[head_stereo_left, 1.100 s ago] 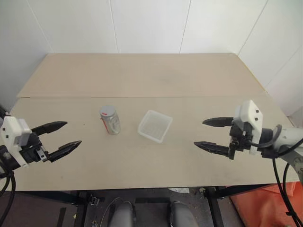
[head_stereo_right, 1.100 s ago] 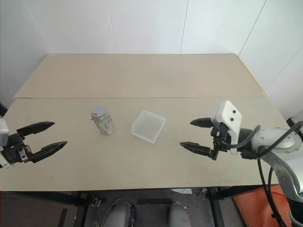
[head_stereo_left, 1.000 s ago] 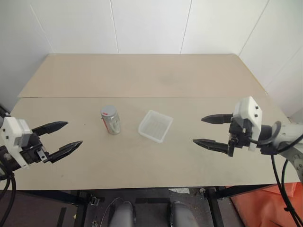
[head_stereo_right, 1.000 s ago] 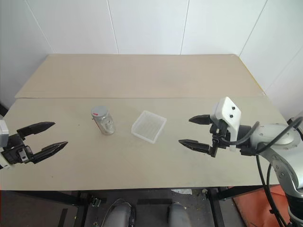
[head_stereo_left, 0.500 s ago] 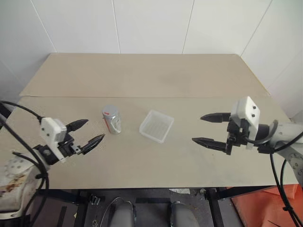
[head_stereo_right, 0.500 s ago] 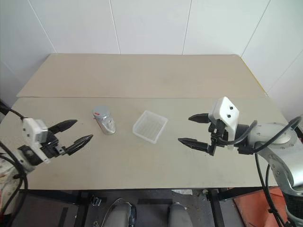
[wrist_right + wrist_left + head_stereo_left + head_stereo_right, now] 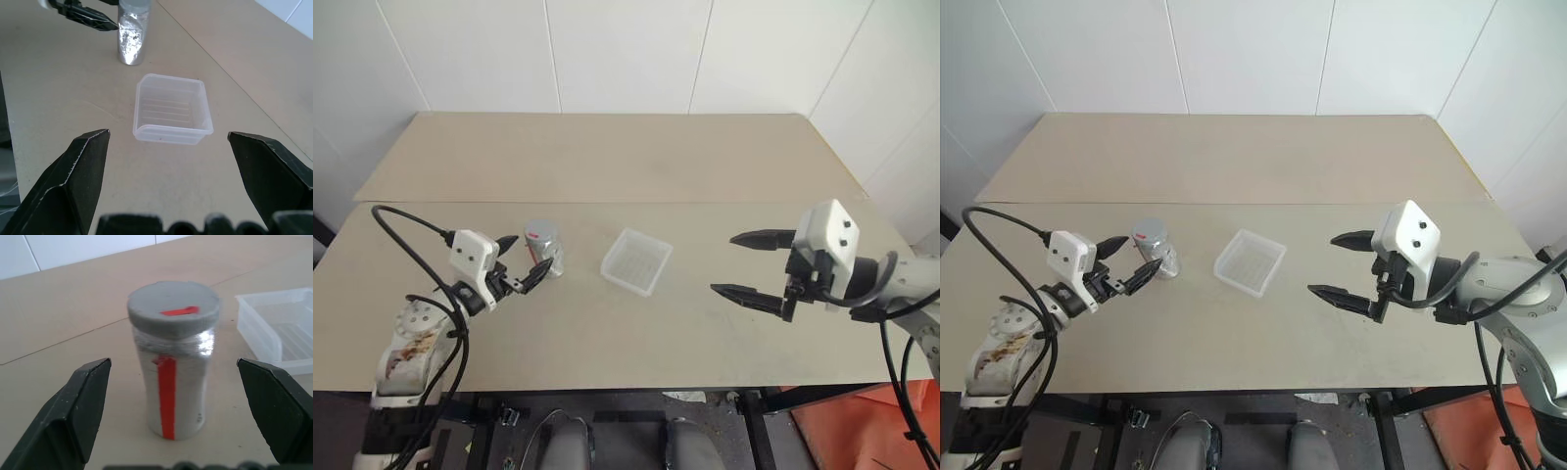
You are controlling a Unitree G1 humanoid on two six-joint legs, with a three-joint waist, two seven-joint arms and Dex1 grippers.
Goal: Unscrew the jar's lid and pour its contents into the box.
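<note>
The jar (image 7: 545, 254) stands upright on the table, left of centre, silvery with a red stripe down its side. Its grey lid (image 7: 173, 308), marked with a red dash, sits screwed on top. The contents are hidden from me. My left gripper (image 7: 530, 252) is open and level, its fingertips (image 7: 93, 382) reaching either side of the jar without touching it. The box (image 7: 636, 261), a shallow translucent tray, lies empty just right of the jar. My right gripper (image 7: 724, 262) hovers open to the right of the box (image 7: 171, 110), with nothing between its fingers.
The beige table (image 7: 607, 333) is made of two boards with a seam running across behind the jar and box. White walls close off the far side. A black cable (image 7: 406, 220) loops over my left arm.
My left gripper has swung in from the table's left edge toward the right, up to the jar, staying open. The right gripper has kept its place.
</note>
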